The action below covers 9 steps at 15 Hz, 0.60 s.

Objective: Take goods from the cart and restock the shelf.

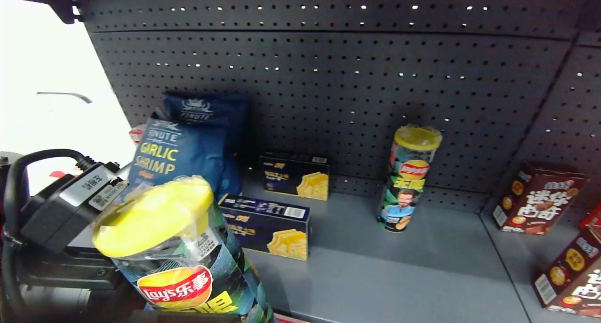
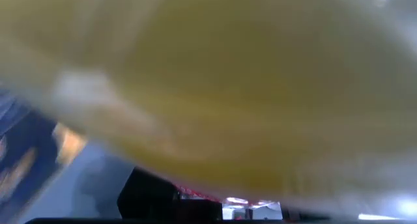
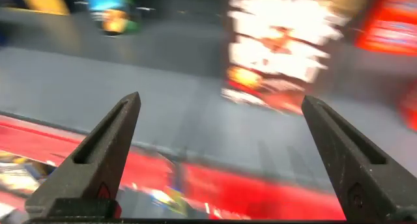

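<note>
The head camera is looking forward and down onto the shelf (image 1: 375, 276) from close by, with the yellow-lidded can (image 1: 178, 248) rising right under its lens on the robot's left. The left wrist camera is sitting almost against the yellow lid (image 2: 228, 87), so near that it is blurring. The right wrist camera is looking low along the same shelf between the wide-apart jaws of the right gripper (image 3: 221, 99), sharing the standing can (image 1: 409, 177) and the brown box (image 1: 540, 196) with the head view.
</note>
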Available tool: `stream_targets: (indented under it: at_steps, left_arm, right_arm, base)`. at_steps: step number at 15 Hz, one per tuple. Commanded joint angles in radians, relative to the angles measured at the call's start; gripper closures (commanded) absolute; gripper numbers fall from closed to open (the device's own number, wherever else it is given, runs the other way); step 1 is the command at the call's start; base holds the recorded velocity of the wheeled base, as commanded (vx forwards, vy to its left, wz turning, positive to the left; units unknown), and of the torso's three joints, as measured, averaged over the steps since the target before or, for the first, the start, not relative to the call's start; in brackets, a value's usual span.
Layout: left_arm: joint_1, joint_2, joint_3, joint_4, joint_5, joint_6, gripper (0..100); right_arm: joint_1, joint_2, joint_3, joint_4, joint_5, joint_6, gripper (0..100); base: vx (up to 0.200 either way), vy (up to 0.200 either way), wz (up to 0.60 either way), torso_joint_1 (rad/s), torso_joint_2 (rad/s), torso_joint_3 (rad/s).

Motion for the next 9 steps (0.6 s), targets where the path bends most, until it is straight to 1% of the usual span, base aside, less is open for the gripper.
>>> stream_targets:
  at_steps: [1, 6, 8, 9]
  left_arm:
    - [0.001, -0.001, 0.004, 0.001, 0.000, 0.001, 100]
    - [0.004, -0.003, 0.007, 0.001, 0.001, -0.001, 100]
    - [0.004, -0.009, 0.021, -0.002, 0.000, -0.001, 100]
    - [0.004, -0.010, 0.021, -0.002, 0.000, -0.001, 100]
  right_arm:
    - [0.000, 0.000, 0.000, -0.001, 0.000, 0.000, 0]
    - [0.000, 0.000, 0.000, 0.001, 0.001, 0.000, 0]
    - [0.000, 0.000, 0.000, 0.001, 0.001, 0.000, 0]
    - [0.000, 0.000, 0.000, 0.001, 0.001, 0.000, 0]
  base:
    - [0.000, 0.000, 0.00, 0.000, 0.00, 0.000]
    - [0.000, 0.000, 0.00, 0.000, 0.00, 0.000]
    - [0.000, 0.000, -0.60, 0.000, 0.01, 0.005]
    - [0.000, 0.000, 0.00, 0.000, 0.00, 0.000]
